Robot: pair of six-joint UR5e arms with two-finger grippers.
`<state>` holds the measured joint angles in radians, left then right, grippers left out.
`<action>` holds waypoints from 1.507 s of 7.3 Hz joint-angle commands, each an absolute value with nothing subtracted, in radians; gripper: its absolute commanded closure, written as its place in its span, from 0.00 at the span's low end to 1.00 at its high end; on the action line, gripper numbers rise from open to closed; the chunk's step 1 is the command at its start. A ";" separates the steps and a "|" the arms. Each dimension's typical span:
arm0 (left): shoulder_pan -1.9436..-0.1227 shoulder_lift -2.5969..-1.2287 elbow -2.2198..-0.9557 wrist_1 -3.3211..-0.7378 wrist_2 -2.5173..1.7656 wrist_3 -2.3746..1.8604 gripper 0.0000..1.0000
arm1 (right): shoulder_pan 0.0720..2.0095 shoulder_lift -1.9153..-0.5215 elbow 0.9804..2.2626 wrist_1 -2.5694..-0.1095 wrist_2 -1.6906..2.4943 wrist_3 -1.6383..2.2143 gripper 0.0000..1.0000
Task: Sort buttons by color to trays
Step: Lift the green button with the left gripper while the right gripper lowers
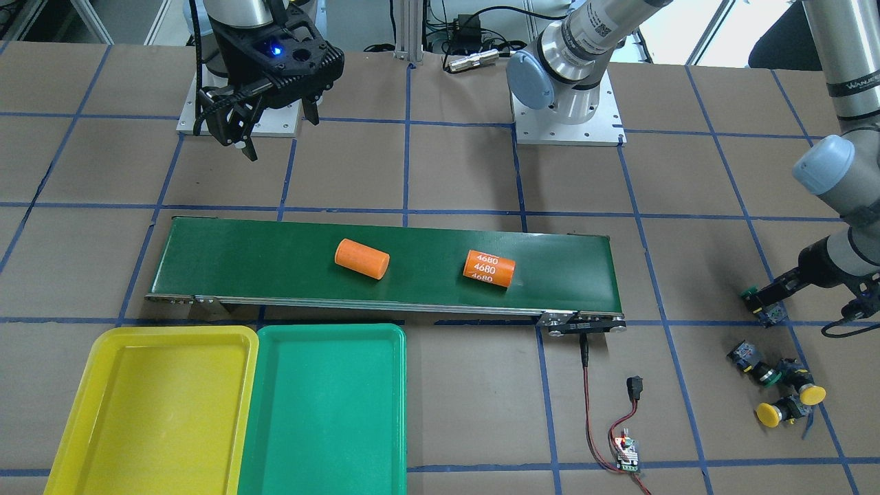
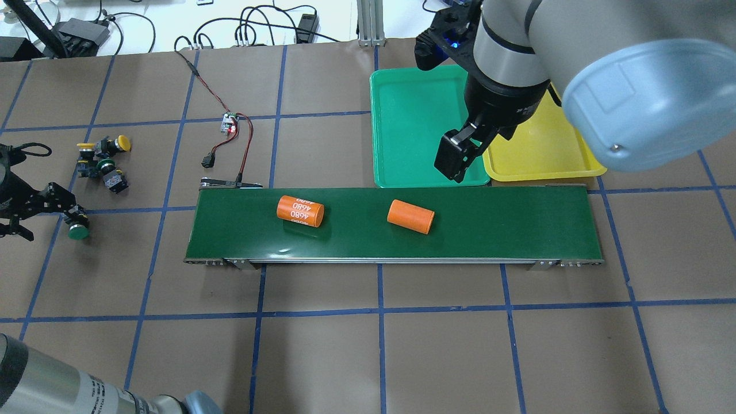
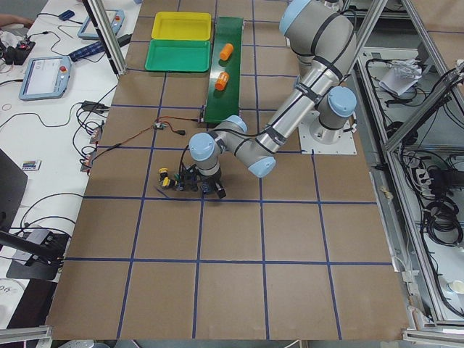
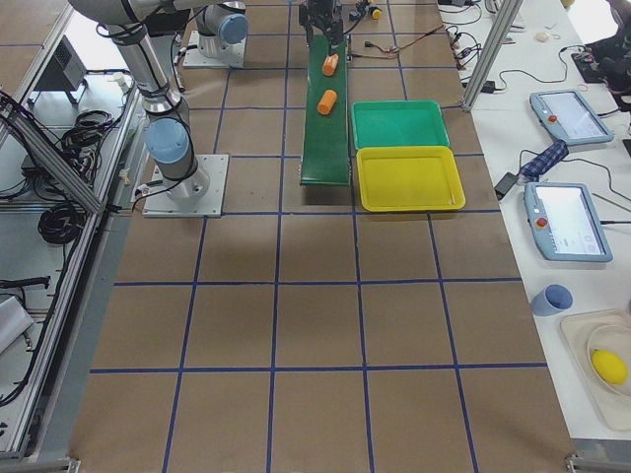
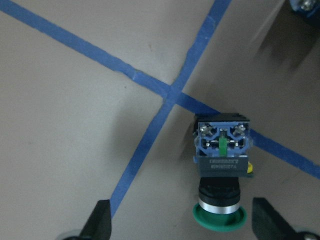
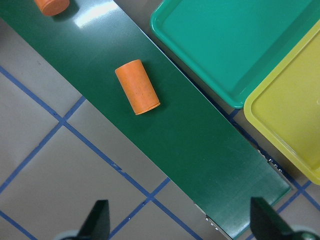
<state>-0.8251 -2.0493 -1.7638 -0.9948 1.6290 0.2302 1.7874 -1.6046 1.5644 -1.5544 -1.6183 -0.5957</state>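
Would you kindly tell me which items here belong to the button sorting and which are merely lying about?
Job: lone green button, clustered green button, one yellow button, another yellow button, yellow tray, green tray.
Lying about: conveyor belt, plain orange cylinder, 4680 cylinder, wired circuit board.

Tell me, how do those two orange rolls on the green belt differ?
The printed cylinder carries white "4680" lettering; the plain cylinder has none. The plain cylinder lies nearer the green tray, the printed cylinder nearer the other end of the belt. Both are orange, similar in size, lying on their sides.
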 commanded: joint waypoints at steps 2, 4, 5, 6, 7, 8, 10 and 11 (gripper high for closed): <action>-0.827 -2.069 -1.764 -0.988 1.595 0.203 0.00 | 1.712 -1.601 1.578 -1.557 -1.651 -0.939 0.00; -0.825 -2.082 -1.764 -0.988 1.566 0.178 0.37 | 1.596 -1.605 1.589 -1.558 -1.651 -1.187 0.00; -0.824 -2.080 -1.764 -0.986 1.572 0.184 0.68 | 1.548 -1.608 1.589 -1.559 -1.651 -1.280 0.00; -0.825 -2.068 -1.763 -0.986 1.571 0.184 0.86 | 1.511 -1.611 1.591 -1.554 -1.638 -1.334 0.00; -0.833 -2.037 -1.764 -0.995 1.568 0.181 0.94 | 1.479 -1.611 1.597 -1.555 -1.635 -1.415 0.00; -0.834 -2.017 -1.773 -1.005 1.562 0.172 0.98 | 1.451 -1.612 1.604 -1.557 -1.635 -1.455 0.00; -0.868 -1.959 -1.782 -1.076 1.557 0.079 0.98 | 1.454 -1.618 1.612 -1.560 -1.643 -1.463 0.00; -0.908 -1.912 -1.784 -1.163 1.533 -0.049 0.98 | 1.459 -1.623 1.617 -1.559 -1.635 -1.456 0.00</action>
